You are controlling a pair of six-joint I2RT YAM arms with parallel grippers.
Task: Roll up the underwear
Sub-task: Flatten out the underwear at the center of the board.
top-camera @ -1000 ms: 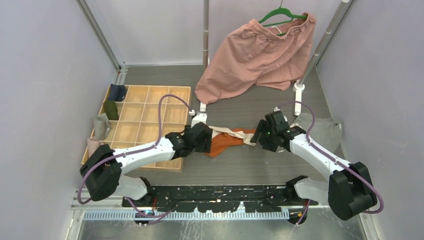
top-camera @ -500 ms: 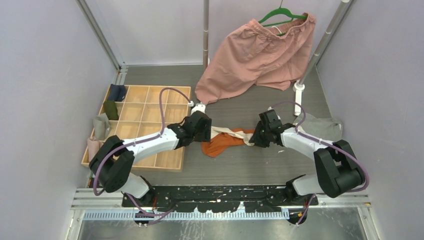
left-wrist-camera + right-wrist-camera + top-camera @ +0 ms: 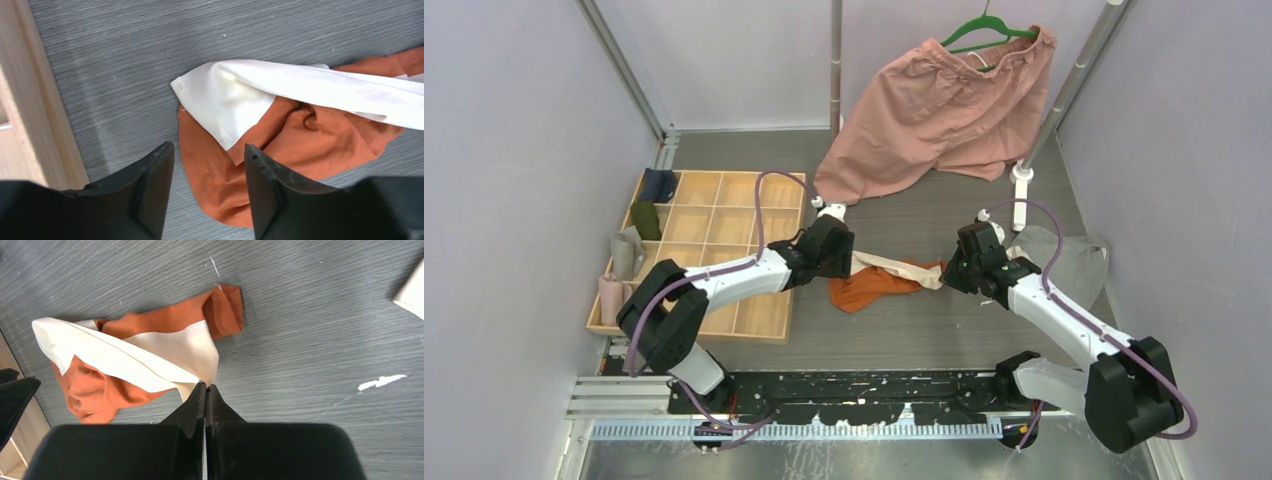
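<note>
Right pincer: fingers pressed together on the corner of the cream band of the rust-orange soft cloth underwear with cream-white trim; the rest of the garment trails away ahead of its tips and to their left, slack and crumpled on the dark grey wood-grain table. The nip reads as an anchor on that end, so the cloth can be drawn out flat before any rolling. Left pincer: fingers spread, holding nothing, poised over the opposite end. Orange cloth lies between and just ahead of its tips, and the folded cream corner sits just beyond, probably the next thing to be taken. The grey soft cloth underwear lies behind the right pincer, apart, untouched. A pale wooden compartment tray stands behind the left pincer. No brand, label or writing can be read anywhere.
</note>
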